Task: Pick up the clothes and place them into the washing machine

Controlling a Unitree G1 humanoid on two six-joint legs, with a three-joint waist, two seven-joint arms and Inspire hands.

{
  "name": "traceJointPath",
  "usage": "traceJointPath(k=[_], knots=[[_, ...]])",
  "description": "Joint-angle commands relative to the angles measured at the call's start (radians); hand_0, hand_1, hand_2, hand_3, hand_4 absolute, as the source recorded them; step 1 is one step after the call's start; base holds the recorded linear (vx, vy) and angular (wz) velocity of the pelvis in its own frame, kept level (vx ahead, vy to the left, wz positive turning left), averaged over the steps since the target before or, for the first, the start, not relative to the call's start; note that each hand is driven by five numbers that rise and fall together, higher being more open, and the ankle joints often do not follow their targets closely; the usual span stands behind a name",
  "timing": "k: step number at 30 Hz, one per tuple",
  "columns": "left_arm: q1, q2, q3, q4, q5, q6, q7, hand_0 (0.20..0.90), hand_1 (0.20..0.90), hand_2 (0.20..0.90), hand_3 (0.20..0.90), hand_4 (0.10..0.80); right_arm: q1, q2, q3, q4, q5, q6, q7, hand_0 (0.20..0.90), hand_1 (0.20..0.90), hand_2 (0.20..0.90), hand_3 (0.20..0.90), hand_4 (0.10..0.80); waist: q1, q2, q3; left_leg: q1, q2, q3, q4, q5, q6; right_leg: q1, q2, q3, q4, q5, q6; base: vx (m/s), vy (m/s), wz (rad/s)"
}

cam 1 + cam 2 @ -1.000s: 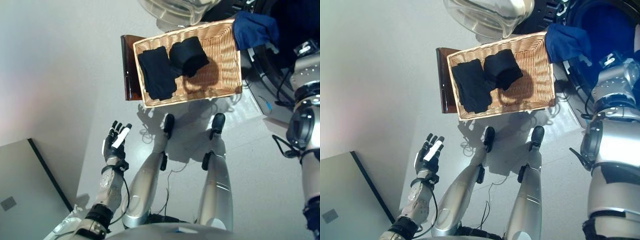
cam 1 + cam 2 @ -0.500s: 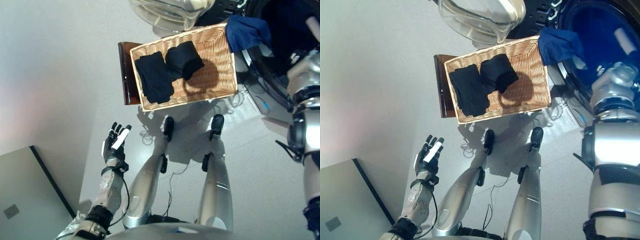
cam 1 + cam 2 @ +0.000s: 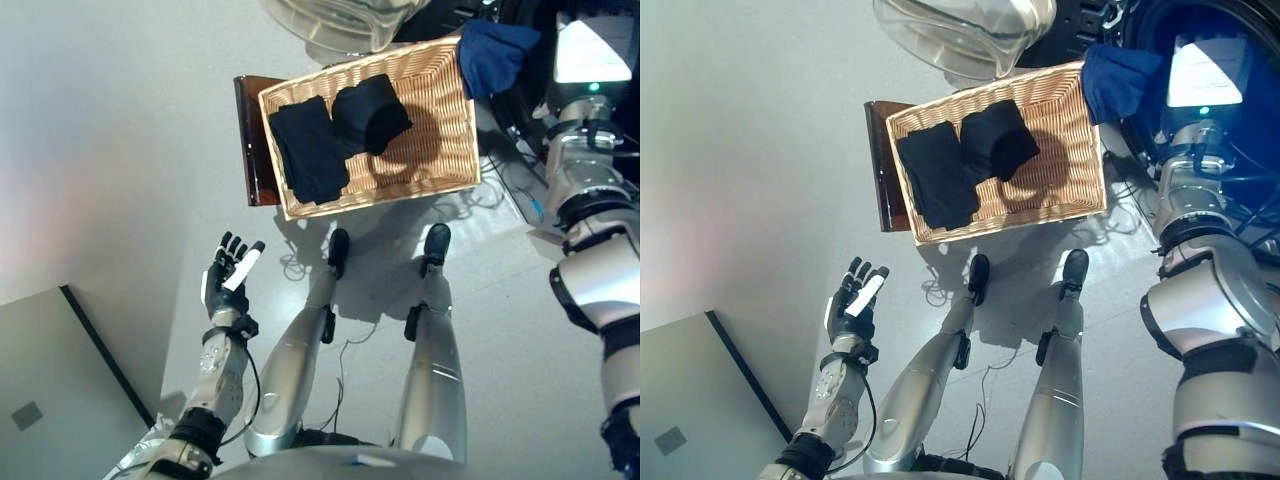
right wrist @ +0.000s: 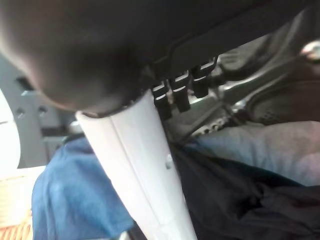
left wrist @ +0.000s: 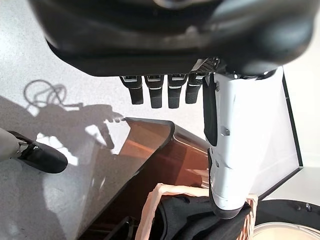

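Note:
A wicker basket (image 3: 440,150) on the floor holds two dark garments: a flat one (image 3: 310,150) and a bundled one (image 3: 372,112). A blue garment (image 3: 495,55) hangs over the rim of the washing machine (image 3: 1252,28) at the upper right. My right arm reaches up into that opening. The right wrist view shows my right hand (image 4: 135,150) open, its fingers (image 4: 172,95) straight just above the blue garment (image 4: 65,190) and a dark cloth (image 4: 225,200) inside. My left hand (image 3: 230,280) hangs open over the floor, away from the basket.
The machine's clear round door (image 3: 340,20) stands open behind the basket. A dark brown stool (image 3: 252,140) sticks out from under the basket's left side. A pale panel with a dark edge (image 3: 60,380) lies at the lower left.
My right hand has turned over and opened at the machine's mouth beside the blue garment. The view has shifted slightly. The left hand and the basket's clothes stay put.

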Motion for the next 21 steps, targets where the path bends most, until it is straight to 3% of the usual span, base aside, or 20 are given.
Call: traceJointPath(k=[1, 21], knots=[[-0.012, 0.035, 0.042, -0.021, 0.028, -0.080, 0.029, 0.900, 0.900, 0.900, 0.900, 0.800, -0.066, -0.086, 0.108, -0.043, -0.053, 0.056, -0.051, 0.900, 0.900, 0.900, 0.900, 0.800, -0.002, 0.049, -0.028, -0.018, 0.001, -0.019, -0.011, -0.019, -0.076, -0.015, 0.030, 0.030, 0.144, -0.159, 0.010, 0.000, 0.000, 0.00], [-0.024, 0.038, 0.046, -0.021, 0.026, -0.092, 0.035, 0.900, 0.900, 0.900, 0.900, 0.800, -0.104, -0.031, 0.109, -0.100, -0.078, 0.053, -0.071, 0.900, 0.900, 0.900, 0.900, 0.800, -0.001, 0.046, -0.013, -0.033, 0.000, -0.022, -0.001, -0.018, -0.075, -0.032, 0.030, 0.032, 0.163, -0.164, 0.006, 0.000, 0.000, 0.00]])
